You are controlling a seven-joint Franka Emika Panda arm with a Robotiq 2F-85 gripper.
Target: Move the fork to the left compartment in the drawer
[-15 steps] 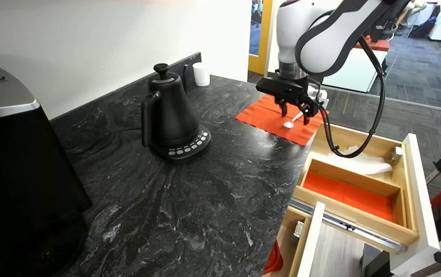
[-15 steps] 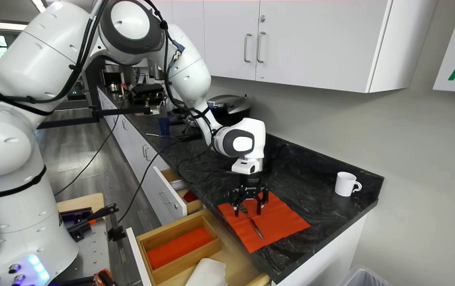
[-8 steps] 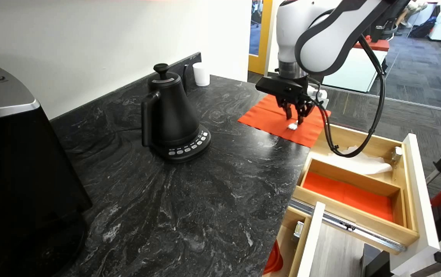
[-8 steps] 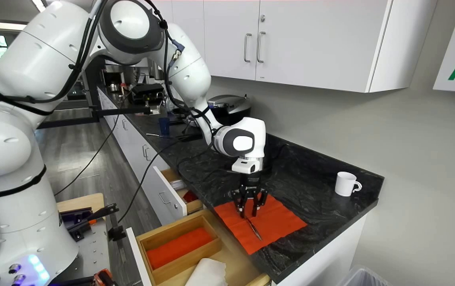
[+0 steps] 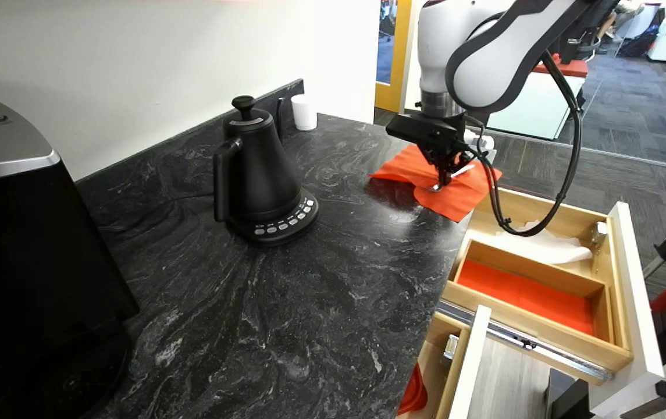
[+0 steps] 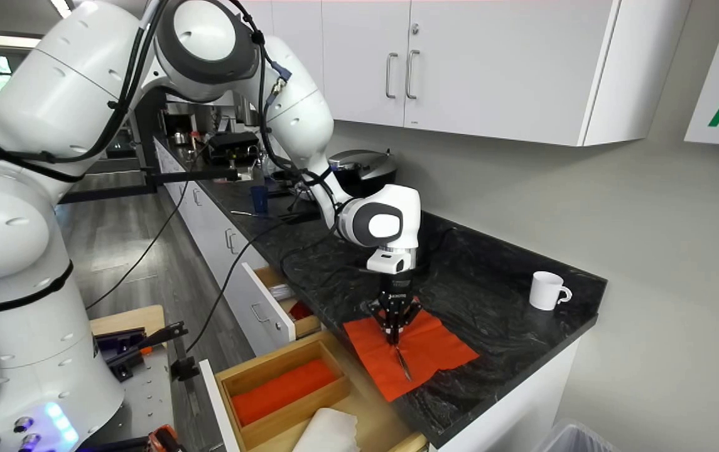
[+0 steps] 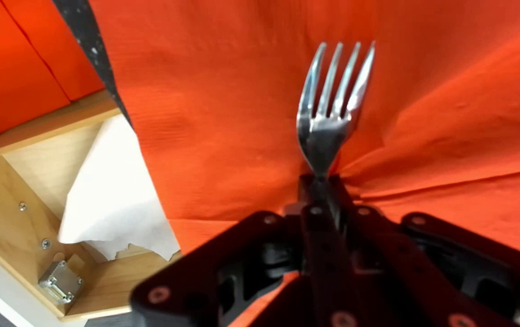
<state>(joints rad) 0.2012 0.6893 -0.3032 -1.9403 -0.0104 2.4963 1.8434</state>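
My gripper [image 7: 321,179] is shut on the neck of the fork [image 7: 324,141], whose tines point away from the jaws in the wrist view. The fork's handle [image 6: 404,363] sticks out beyond the fingertips in an exterior view. Under the gripper [image 5: 444,179], the orange-red mat is wrinkled towards the jaws; I cannot tell whether some of it is pinched too. The drawer [image 6: 299,405] stands pulled out beside the counter, split by wooden partitions. Its orange-lined compartment [image 6: 284,390] lies left of the section with white paper in that exterior view.
The orange-red mat [image 6: 434,351] lies on the dark counter [image 5: 286,326] near its edge. A black kettle [image 5: 260,169] and a white mug [image 6: 546,290] stand on the counter. White paper [image 5: 542,247] lies in the drawer. A neighbouring drawer [image 6: 265,307] is partly out.
The gripper's fingers have come together from wide apart onto the fork. The mat, flat before, has bunched up and shifted a little under them. The arm has hardly moved.
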